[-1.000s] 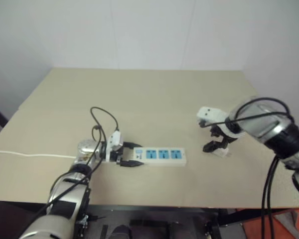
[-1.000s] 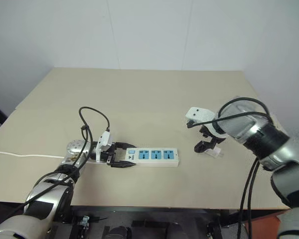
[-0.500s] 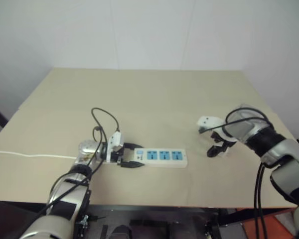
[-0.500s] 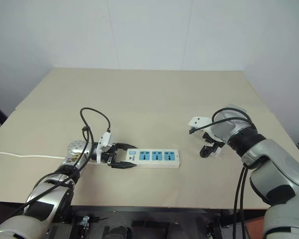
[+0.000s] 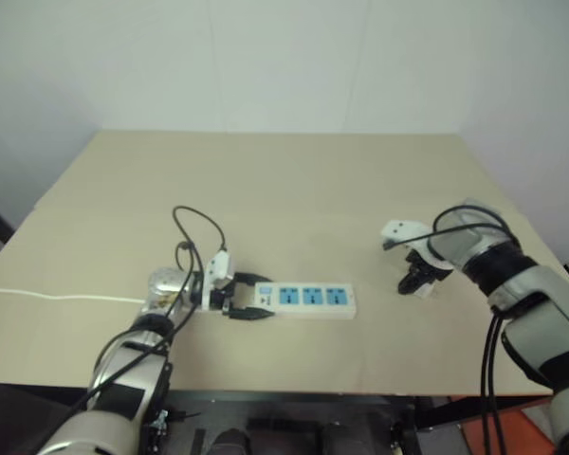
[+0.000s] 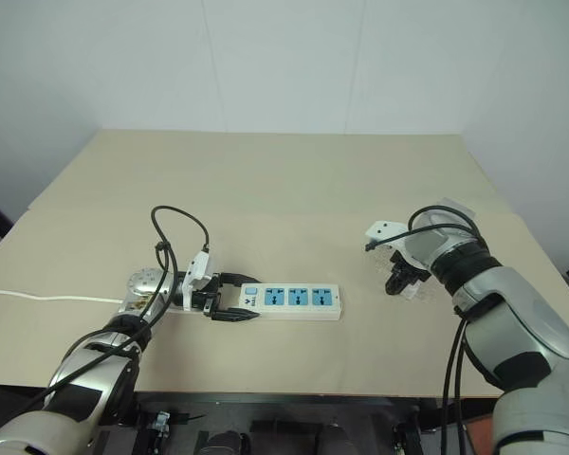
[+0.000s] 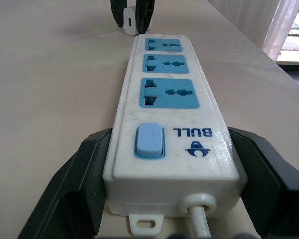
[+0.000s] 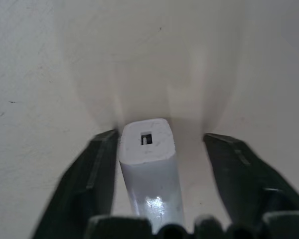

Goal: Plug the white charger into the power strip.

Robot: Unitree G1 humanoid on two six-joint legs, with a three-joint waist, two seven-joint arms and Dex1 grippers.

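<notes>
Down on the tabletop, the left pincer clamps the power strip; up close, the right pincer straddles the white charger, one finger close by, one apart.

The power strip looks like white moulded plastic, smooth with a faint gloss and small dull scuffs, its socket panels and switch a matt blue plastic. Its cord is thin, smooth and white. The white charger is smooth white plastic, with a glossy highlight on its side. The fingers of the left hand are matt black plastic, faintly grainy. The table is a matt beige surface, smooth with a few tiny specks.
</notes>
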